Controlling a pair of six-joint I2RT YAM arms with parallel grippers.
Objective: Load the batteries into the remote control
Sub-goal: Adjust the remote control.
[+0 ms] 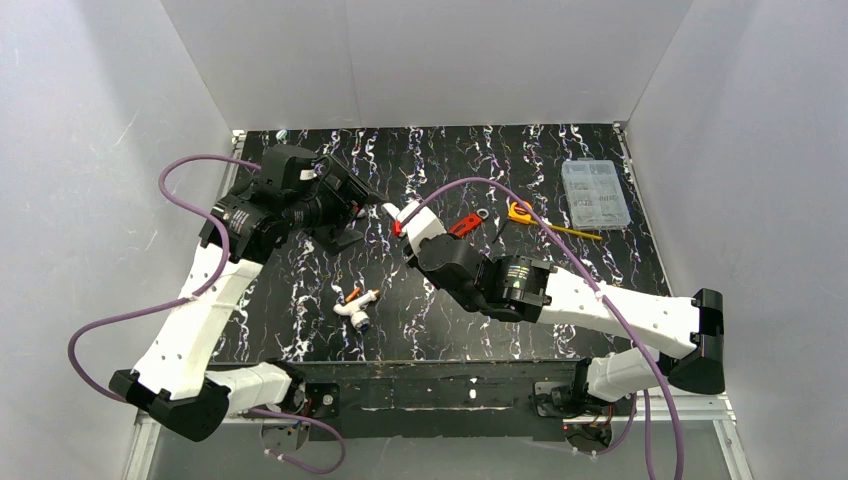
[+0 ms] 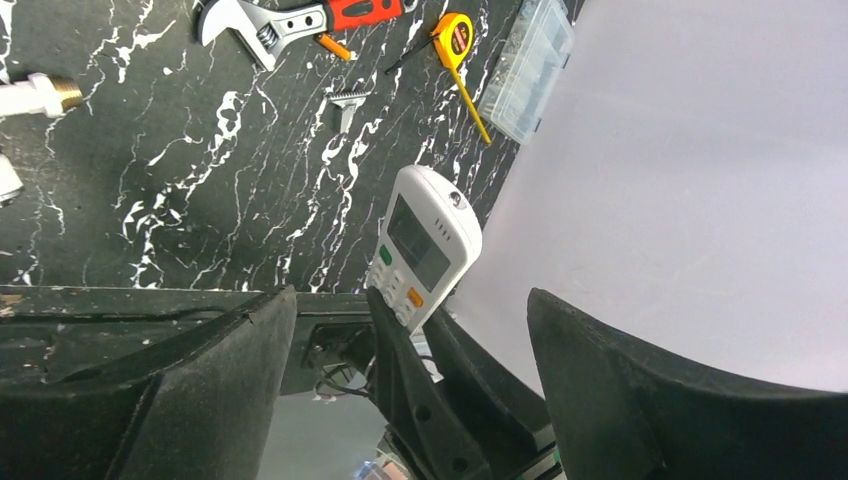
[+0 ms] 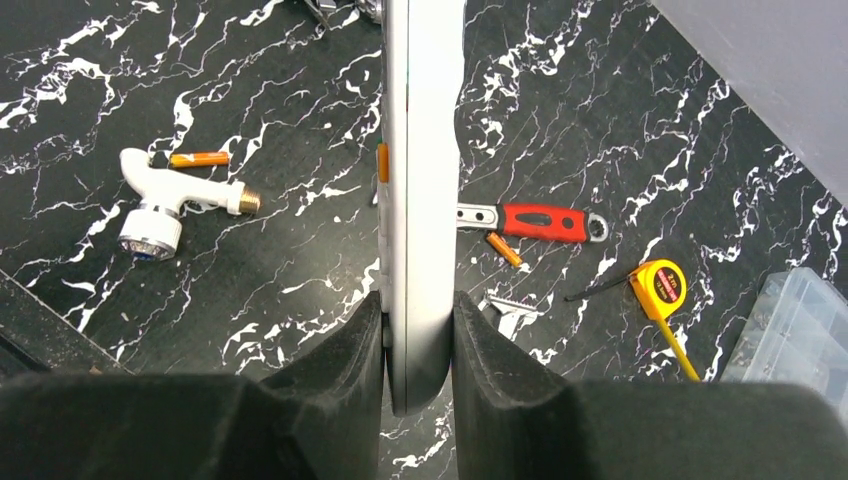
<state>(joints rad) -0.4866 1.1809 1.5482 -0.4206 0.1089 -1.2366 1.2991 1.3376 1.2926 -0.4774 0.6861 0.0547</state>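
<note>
Remote control [image 3: 421, 150], a slim white rectangular handset, hangs above the black, white-veined worktop [image 3: 280, 250]. The right gripper [image 3: 419, 318] pinches it by its front and back faces near one end. Its grey display and buttons face the left gripper [image 1: 350, 212], which hovers just beside it with its fingers spread and nothing between them.

Two thin orange cylindrical batteries lie on the worktop. One battery [image 3: 199, 159] is to the left of the right gripper, just beside a white tap-shaped fitting [image 3: 160, 205] with a brass thread. The other battery [image 3: 504, 249] is to its right, just beside a red-handled wrench [image 3: 545, 222]. A small flat pale piece [image 3: 508, 316] near that wrench may be the battery cover, though I cannot tell for sure.

The step in hand looks like a handover or a second hold on the handset. To do it well, the left gripper should take the free end square-on, well clear of the right gripper's fingers. It should seat firmly before the right gripper lets go, since a smooth casing can swing in a loose pinch. The new hold should leave the back recess uncovered and reachable.
</note>
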